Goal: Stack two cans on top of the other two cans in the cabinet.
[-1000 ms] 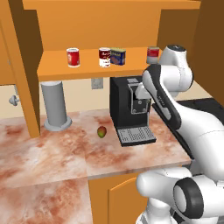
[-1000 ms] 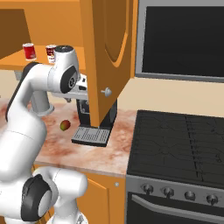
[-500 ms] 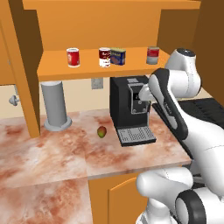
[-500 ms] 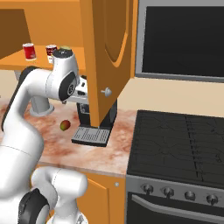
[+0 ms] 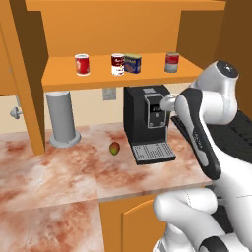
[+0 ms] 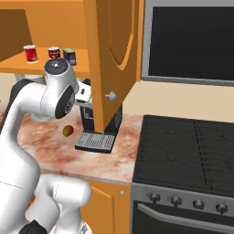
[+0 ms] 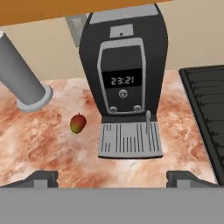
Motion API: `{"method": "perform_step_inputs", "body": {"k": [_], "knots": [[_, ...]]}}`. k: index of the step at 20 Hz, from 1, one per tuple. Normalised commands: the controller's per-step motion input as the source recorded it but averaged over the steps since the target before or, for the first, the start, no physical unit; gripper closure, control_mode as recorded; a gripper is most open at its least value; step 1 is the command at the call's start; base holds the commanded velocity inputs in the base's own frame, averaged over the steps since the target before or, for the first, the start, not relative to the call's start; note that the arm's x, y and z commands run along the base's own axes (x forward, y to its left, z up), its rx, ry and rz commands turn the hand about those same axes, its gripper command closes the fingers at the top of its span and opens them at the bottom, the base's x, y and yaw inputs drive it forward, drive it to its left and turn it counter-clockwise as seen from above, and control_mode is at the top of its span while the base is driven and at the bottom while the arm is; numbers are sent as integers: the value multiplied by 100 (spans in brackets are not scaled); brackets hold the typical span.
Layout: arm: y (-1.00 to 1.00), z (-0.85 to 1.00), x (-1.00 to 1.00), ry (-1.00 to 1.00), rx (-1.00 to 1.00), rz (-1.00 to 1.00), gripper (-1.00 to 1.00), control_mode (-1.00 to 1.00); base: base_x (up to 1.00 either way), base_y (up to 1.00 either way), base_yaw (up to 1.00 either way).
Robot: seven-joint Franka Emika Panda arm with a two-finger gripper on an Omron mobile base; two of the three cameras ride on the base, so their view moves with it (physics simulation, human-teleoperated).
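Spreading wide, the gripper (image 7: pixel 112 177) shows its two dark fingertips (image 7: pixel 41 177) far apart at the bottom of the hand view, holding nothing and touching nothing. It looks down on a black coffee machine (image 7: pixel 124 78) whose display reads 23:21, with a grey drip tray (image 7: pixel 129 140) at its foot. Left of the machine a small mango (image 7: pixel 77 123) lies on the reddish marble counter (image 7: pixel 48 148), and a grey cylinder (image 7: pixel 22 78) stands beyond it. A black stove top (image 7: pixel 205 109) borders the counter on the right.

On the shelf of the orange-brown cabinet (image 5: pixel 118 74) stand four cans: a bright red can (image 5: pixel 82 64) alone at the left, a dark red and white can (image 5: pixel 117 64) just beside the squat blue can (image 5: pixel 133 63), and a red and grey can (image 5: pixel 172 62) at the right. None is stacked.
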Motion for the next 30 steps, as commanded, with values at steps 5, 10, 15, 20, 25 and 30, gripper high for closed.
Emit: {"method": "perform_step_inputs", "body": {"k": [5, 10, 15, 20, 25, 30], "knots": [[2, 37, 2, -20, -10, -3, -100, -100, 0, 0, 0], [-1, 36, 10, -17, -10, -2, -100, -100, 0, 0, 0], [-1, 39, 13, -13, -7, -3, -100, -100, 0, 0, 0], [-11, 39, 13, -4, -8, -7, -100, -100, 0, 0, 0], [-13, 32, 21, 0, -2, -10, -100, -100, 0, 0, 0], [-8, 28, 16, -4, 1, 0, -100, -100, 0, 0, 0]]}}
